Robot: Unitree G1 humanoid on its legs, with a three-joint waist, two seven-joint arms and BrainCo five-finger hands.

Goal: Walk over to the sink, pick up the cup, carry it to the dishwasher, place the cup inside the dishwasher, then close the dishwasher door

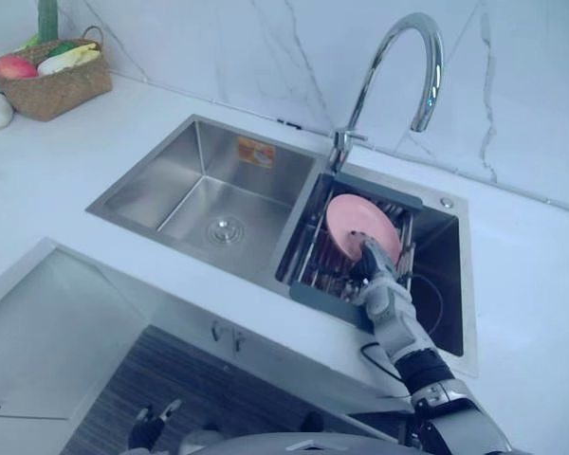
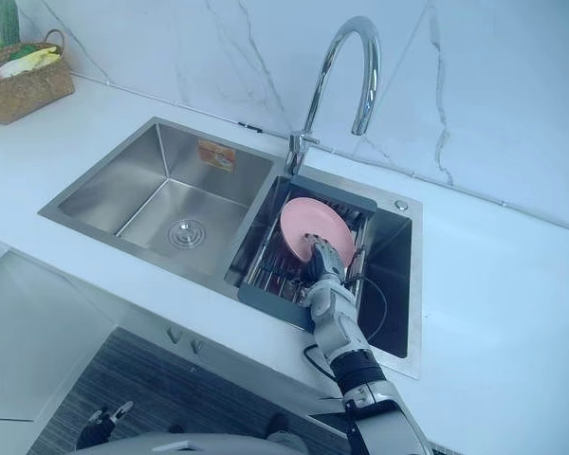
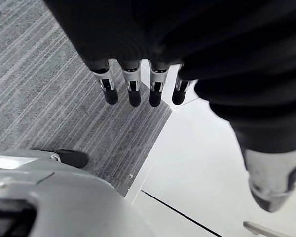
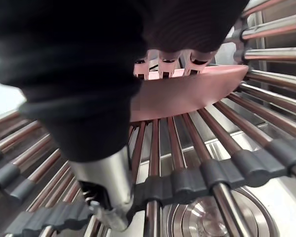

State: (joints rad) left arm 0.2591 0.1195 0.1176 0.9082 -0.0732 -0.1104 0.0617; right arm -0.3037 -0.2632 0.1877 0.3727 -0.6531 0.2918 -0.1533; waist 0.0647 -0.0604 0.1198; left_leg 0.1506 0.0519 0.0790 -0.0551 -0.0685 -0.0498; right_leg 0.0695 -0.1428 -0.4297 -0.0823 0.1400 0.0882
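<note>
Right hand [image 1: 377,282] at pink plate [image 1: 356,220] — rack [image 1: 315,303], sink [image 1: 171,180]

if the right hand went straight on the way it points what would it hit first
Most likely the pink plate standing in the sink rack: the right hand points at its lower edge and seems up against it, though contact is unclear.
</note>
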